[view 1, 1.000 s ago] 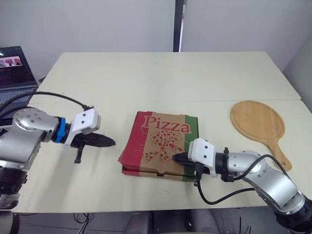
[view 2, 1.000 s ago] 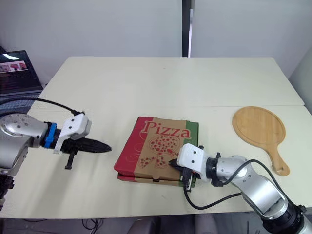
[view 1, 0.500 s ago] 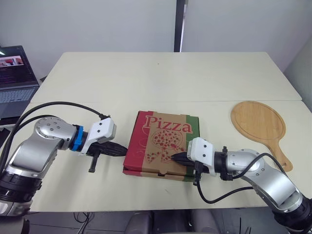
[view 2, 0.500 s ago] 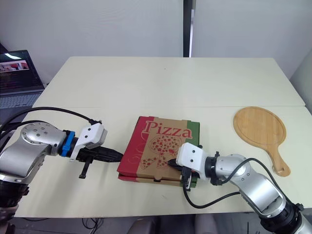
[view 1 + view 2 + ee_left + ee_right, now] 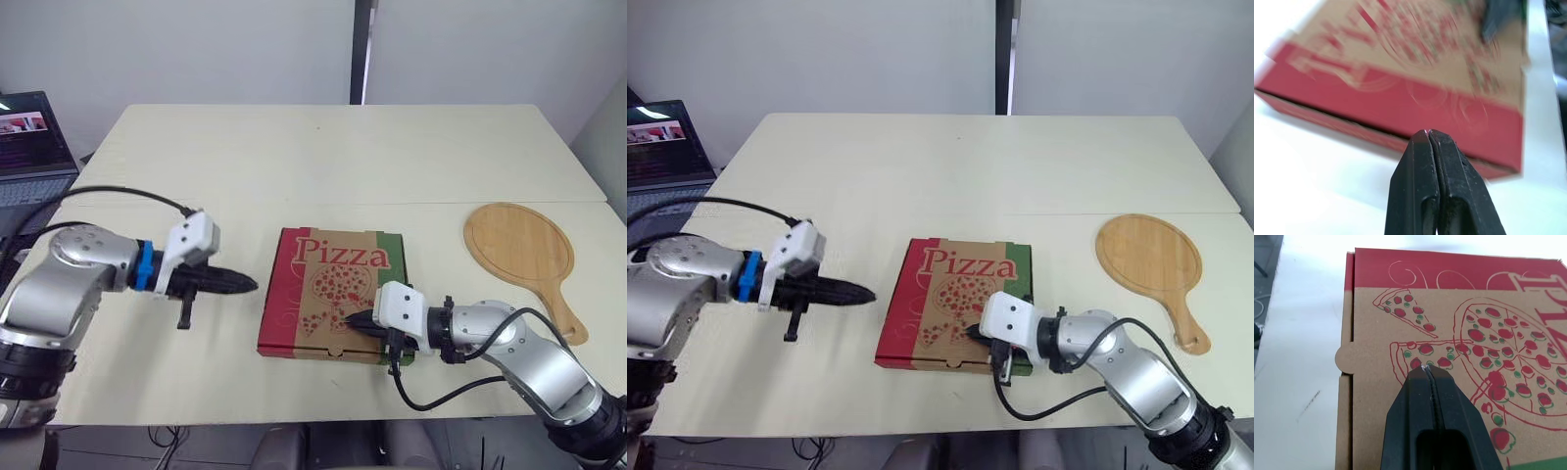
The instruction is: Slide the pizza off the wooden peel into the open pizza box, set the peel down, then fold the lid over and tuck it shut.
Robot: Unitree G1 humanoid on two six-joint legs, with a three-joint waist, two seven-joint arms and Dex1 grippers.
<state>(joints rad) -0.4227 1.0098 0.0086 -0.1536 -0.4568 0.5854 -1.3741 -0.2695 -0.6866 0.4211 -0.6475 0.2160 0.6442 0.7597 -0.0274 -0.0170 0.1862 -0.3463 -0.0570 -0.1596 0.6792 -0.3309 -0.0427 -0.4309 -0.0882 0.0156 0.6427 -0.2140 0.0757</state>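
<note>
You are looking at the pizza box lying flat on the table, nearer its front edge, with the lid down over it and the printed "Pizza" side facing up. Your left gripper sits out to the box's left with its two black fingers pressed together. It points at the red side wall from just beside it, and a thin strip of table shows between tip and cardboard. Your right gripper has its fingers closed too, holding nothing. Its tips rest on the lid near the front edge, on the printed pizza slice close to the round tab notch. The wooden peel lies flat on the table well off to the right, apart from the box. A laptop stands open past the table's far left corner.
</note>
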